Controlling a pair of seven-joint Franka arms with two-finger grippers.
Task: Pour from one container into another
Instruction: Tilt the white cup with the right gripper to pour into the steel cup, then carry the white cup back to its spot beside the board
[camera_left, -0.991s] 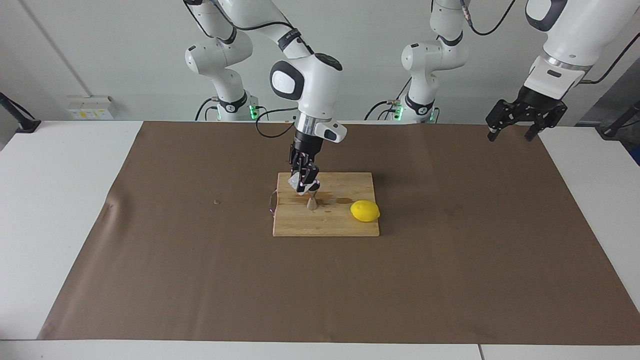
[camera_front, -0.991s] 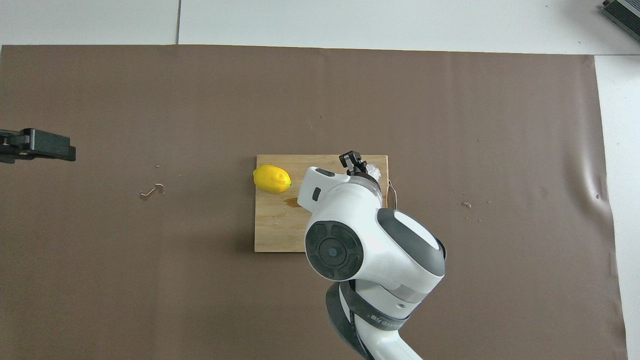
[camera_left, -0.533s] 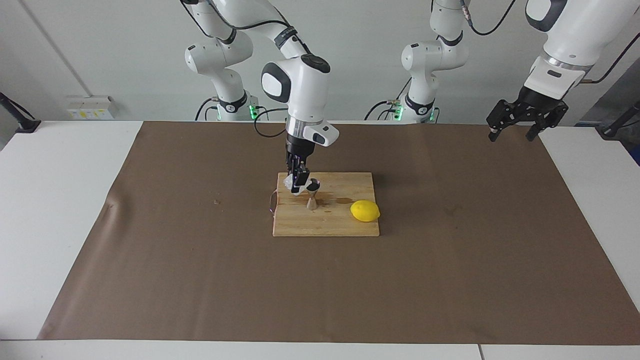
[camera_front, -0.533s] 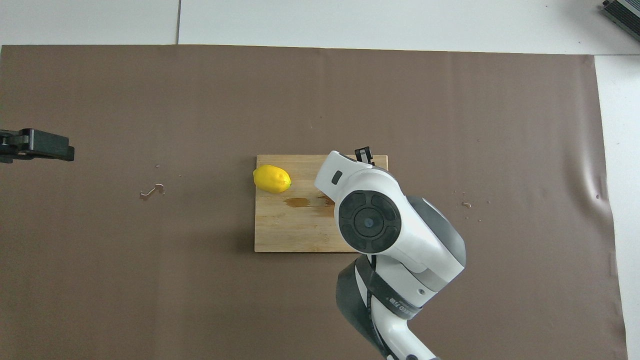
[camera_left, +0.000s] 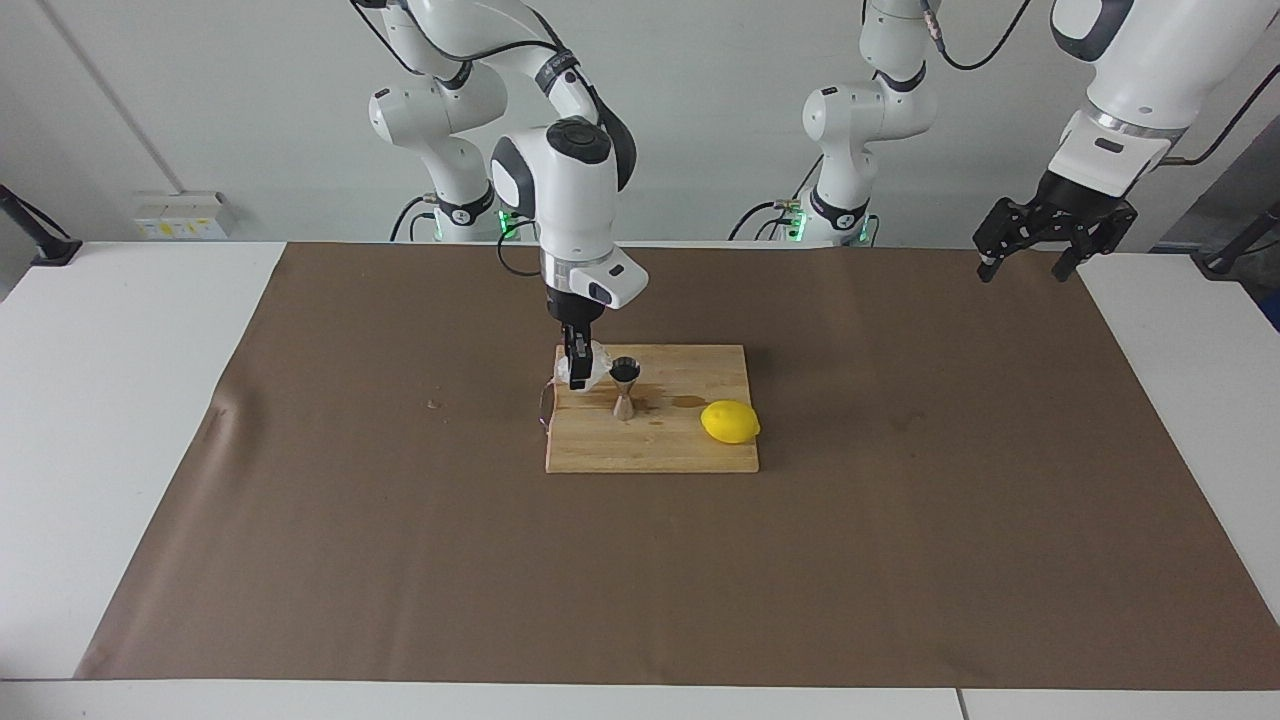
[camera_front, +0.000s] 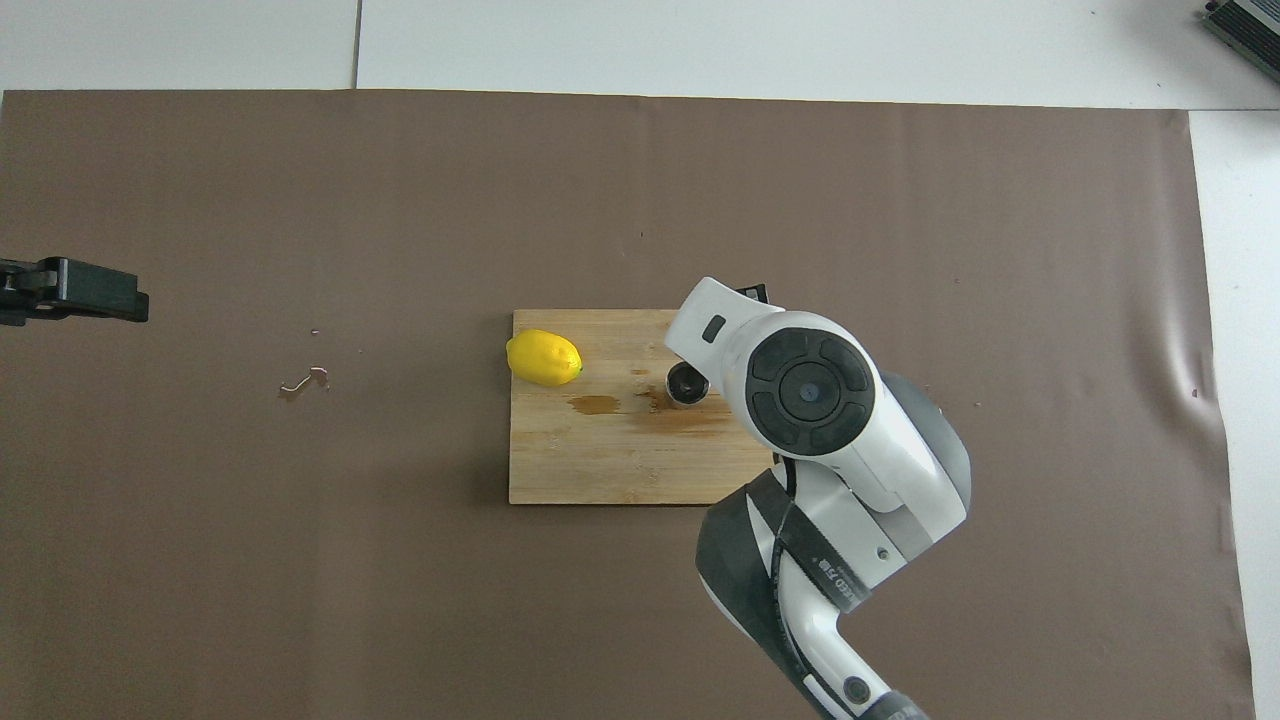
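Facing view: my right gripper pinches the frosty glass cup upright over the wooden board, beside the hourglass steel jigger; a lemon lies there too. My left gripper waits, fingers spread.

Overhead view: my arm hides the cup; the jigger shows dark inside. Brown paper covers the tabletop.

I see the white table covered almost edge to edge by a brown mat, white showing at both ends. A wooden cutting board lies flat mid-mat, well clear of every edge
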